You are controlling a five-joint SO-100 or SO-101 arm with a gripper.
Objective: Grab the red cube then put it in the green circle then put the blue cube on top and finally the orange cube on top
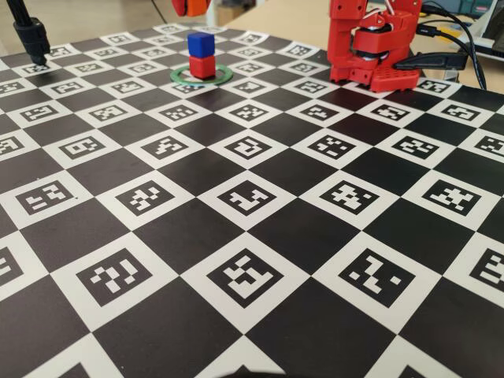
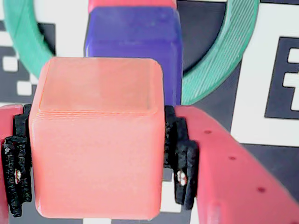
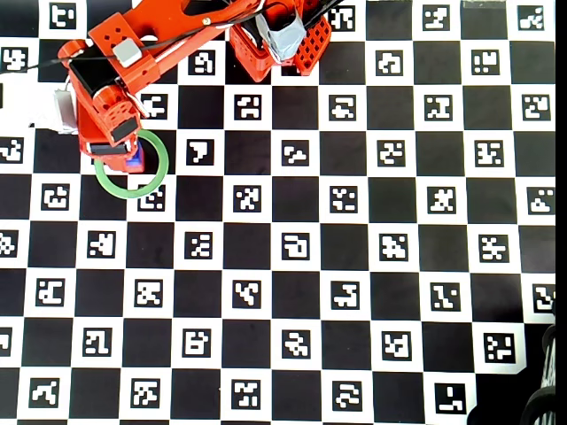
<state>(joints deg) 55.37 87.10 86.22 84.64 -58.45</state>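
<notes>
Orange cube (image 2: 96,144): pale salmon-orange, plain faces. Blue cube (image 1: 201,43): deep blue, plain. Red cube (image 1: 202,67): bright red, plain. Ring (image 1: 177,76): light green in the fixed view, teal-green with fine ridges in the wrist view. Gripper (image 2: 98,172): red fingers, black pads (image 2: 183,163). Arm (image 3: 133,53): red-orange. Board (image 1: 260,236): black-and-white checkerboard, each white square bearing a black coded marker

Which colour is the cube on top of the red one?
Blue cube, clearest in the fixed view.

Robotics lab bench: checkerboard mat (image 1: 260,236) printed with fiducial markers, red arm base (image 1: 370,47), cables (image 1: 461,35).
</notes>
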